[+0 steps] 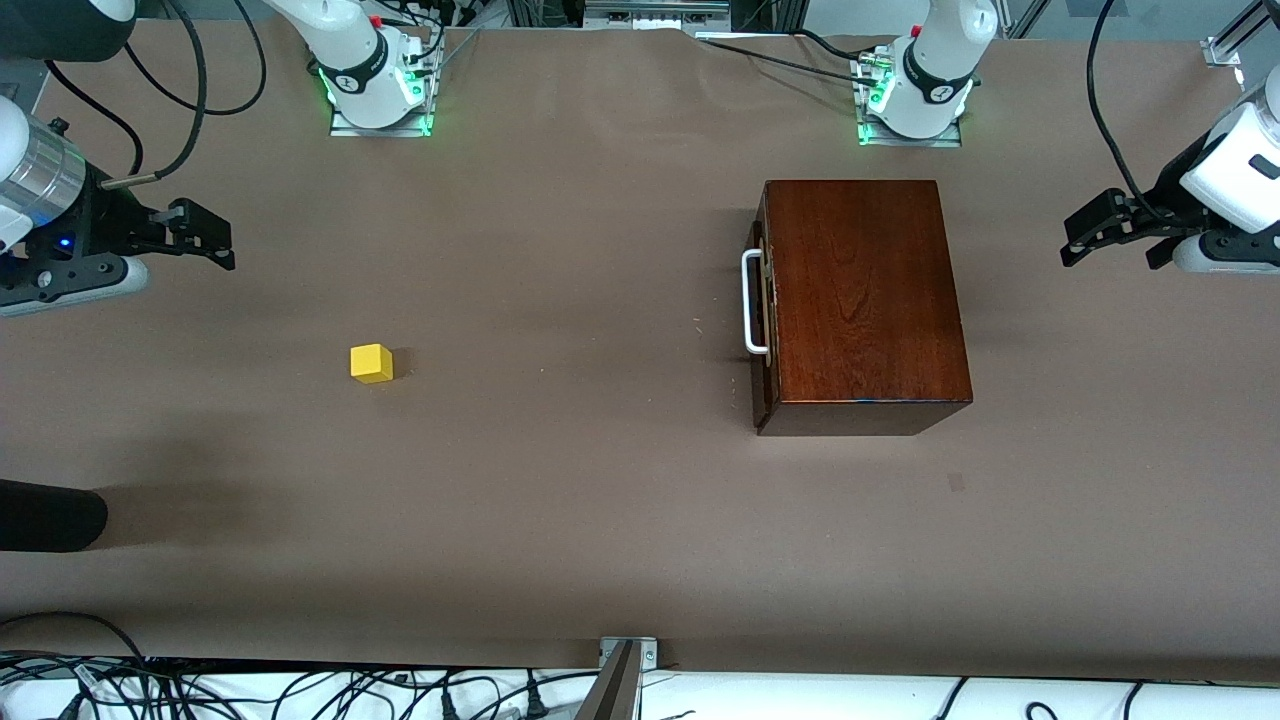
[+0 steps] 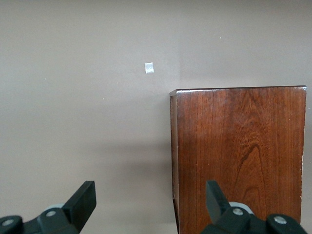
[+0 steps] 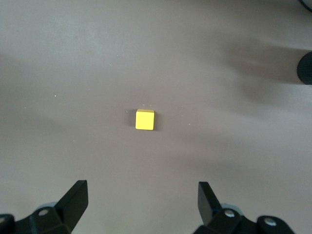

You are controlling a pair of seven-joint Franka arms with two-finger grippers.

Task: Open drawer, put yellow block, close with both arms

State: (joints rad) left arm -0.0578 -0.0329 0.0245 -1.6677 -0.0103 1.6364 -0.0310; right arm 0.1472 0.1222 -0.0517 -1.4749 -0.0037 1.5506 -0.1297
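Observation:
The drawer (image 1: 763,330) is shut in the mahogany box (image 1: 865,300), its white bar handle (image 1: 752,303) facing the right arm's end of the table. The box top also shows in the left wrist view (image 2: 239,156). The yellow block (image 1: 371,363) sits alone on the brown table toward the right arm's end, and shows in the right wrist view (image 3: 145,120). My right gripper (image 1: 222,245) hangs open and empty above the table near the block (image 3: 141,197). My left gripper (image 1: 1068,243) hangs open and empty beside the box at the left arm's end (image 2: 148,200).
A black rounded object (image 1: 50,515) juts in at the table's edge at the right arm's end, nearer the front camera than the block; it shows in the right wrist view (image 3: 304,68). A small pale mark (image 1: 956,483) lies near the box. Cables (image 1: 300,690) run along the near edge.

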